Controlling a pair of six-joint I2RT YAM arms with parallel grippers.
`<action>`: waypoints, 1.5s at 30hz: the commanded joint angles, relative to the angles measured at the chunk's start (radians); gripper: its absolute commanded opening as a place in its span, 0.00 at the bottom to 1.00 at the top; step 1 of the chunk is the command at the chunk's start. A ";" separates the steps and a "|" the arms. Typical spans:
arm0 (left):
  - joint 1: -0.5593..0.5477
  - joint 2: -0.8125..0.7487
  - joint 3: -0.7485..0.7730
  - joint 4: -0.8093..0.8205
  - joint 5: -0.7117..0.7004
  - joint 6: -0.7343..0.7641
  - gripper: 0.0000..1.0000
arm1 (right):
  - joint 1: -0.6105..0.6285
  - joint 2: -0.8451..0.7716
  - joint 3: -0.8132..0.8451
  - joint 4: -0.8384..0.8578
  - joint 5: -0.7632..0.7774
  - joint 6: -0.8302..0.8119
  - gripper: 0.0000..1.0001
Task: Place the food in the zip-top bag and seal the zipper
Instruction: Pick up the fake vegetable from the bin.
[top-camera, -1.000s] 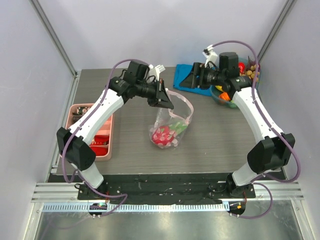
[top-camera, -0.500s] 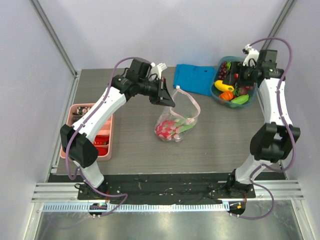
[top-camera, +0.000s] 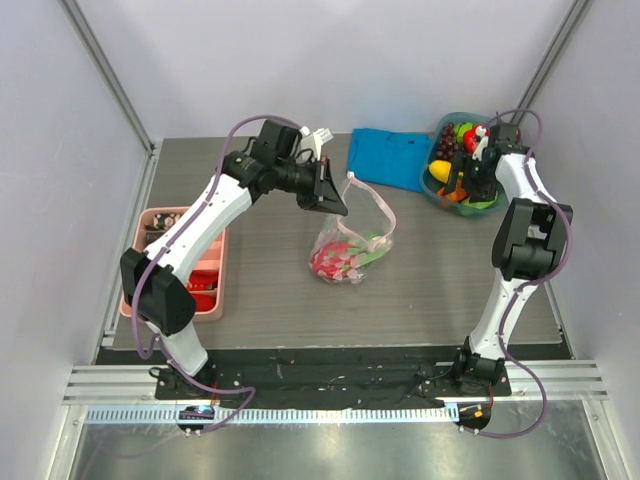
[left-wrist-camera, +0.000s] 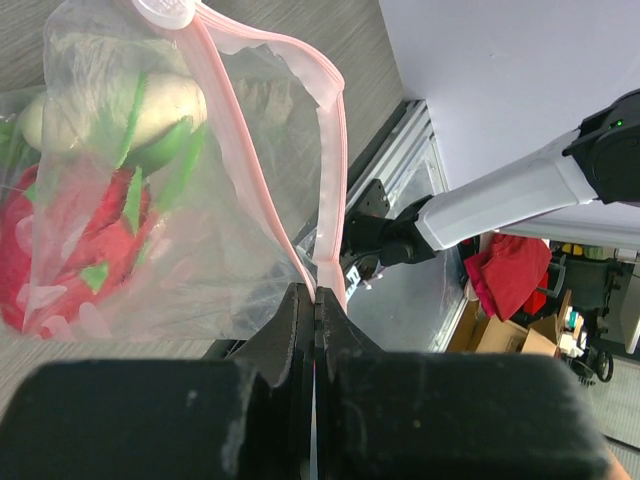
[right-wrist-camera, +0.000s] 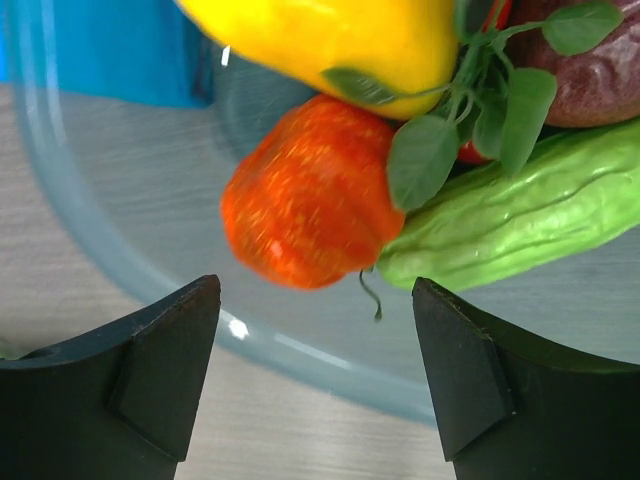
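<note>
Reaching for the next piece: the right tool (right-wrist-camera: 315, 372) hangs wide open over the blue-green bowl (right-wrist-camera: 120, 250). The orange-red fruit (right-wrist-camera: 305, 205) sits framed between its two fingers (right-wrist-camera: 165, 370), which hold nothing yet.
Food in the bowl: the fruit lies against a yellow piece (right-wrist-camera: 330, 35) and a bumpy green gourd (right-wrist-camera: 530, 210). Leafy stems (right-wrist-camera: 430, 150) drape across where they meet.
Doing it well: I judge the cleanest grip is straight down on the orange-red fruit, jaws astride its wider middle. Shifting toward the bowl-wall side should keep the far finger off the gourd and the leaves. Close gently, since the glossy skin looks apt to slip.
Left tool: the left tool (left-wrist-camera: 315, 300) is closed, pinching the pink zipper (left-wrist-camera: 328, 140) at one point of the mouth.
Zip-top bag: the zip-top bag (top-camera: 352, 245) rests mid-surface (top-camera: 440, 280) with its mouth held up and gaping. A red piece (left-wrist-camera: 60, 235) and a green-and-beige piece (left-wrist-camera: 150, 115) are already inside.
Right arm pose: stretched forward, elbow raised near the right edge, forearm running back to the bowl in the far right corner, wrist tipped down.
Left arm pose: stretched up and across from its base, wrist above the bag, lifting the rim.
Risk: the mouth is held at one spot only, so it may sag when the fruit is dropped in.
</note>
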 joint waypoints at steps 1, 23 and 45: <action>0.017 -0.044 -0.006 0.051 0.020 0.015 0.00 | 0.011 0.033 0.042 0.080 0.048 0.084 0.84; 0.029 -0.024 -0.001 0.030 0.037 0.032 0.00 | 0.000 0.010 0.045 0.109 -0.048 0.148 0.52; 0.035 0.001 0.000 0.065 0.097 -0.011 0.00 | 0.330 -0.676 -0.124 0.080 -0.576 -0.070 0.46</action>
